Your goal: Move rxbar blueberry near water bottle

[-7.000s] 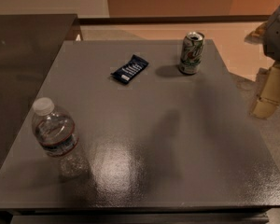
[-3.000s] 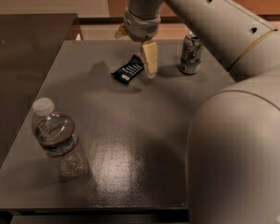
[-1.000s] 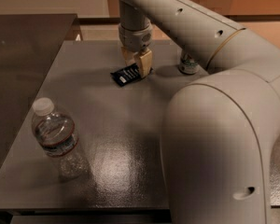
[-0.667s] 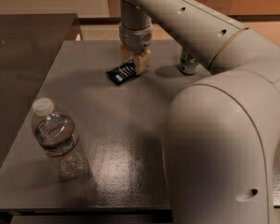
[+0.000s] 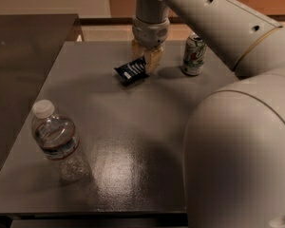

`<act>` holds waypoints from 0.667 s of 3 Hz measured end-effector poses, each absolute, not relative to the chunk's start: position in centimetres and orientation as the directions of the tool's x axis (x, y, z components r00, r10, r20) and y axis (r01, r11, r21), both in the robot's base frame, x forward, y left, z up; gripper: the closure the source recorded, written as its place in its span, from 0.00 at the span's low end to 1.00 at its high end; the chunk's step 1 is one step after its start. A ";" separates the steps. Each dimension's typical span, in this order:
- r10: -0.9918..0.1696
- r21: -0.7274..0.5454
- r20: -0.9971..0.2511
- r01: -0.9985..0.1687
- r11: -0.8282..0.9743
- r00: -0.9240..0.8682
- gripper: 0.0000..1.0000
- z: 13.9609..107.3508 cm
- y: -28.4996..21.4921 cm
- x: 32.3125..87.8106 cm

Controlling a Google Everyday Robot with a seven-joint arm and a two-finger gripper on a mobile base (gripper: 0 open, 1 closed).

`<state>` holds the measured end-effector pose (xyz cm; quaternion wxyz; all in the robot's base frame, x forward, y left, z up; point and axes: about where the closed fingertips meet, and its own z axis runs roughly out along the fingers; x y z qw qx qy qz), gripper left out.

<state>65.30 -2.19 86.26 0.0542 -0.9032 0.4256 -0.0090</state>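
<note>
- Tipping the rxbar blueberry (image 5: 131, 70) up off the table (image 5: 133, 141) since a moment ago, its shadow showing underneath.
- Leaving the water bottle (image 5: 54, 139) upright at the near left, well apart from the bar.
- Clamping the gripper (image 5: 146, 60) on the bar's right end, far middle of the table.
- Standing clear of the soda can (image 5: 194, 54), upright near the gripper's right.

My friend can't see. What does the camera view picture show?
The robot's gripper pinches one end of a dark blue bar at the far side of a grey table. A can stands beside it; a water bottle stands nearer the camera.
</note>
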 end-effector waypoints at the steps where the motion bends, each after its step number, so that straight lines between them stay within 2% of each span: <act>1: -0.784 -0.112 -0.050 -0.783 -0.611 0.619 1.00 87.6 -3.6 62.6; 2: -0.792 -0.119 -0.053 -0.791 -0.600 0.608 1.00 88.2 -4.3 58.3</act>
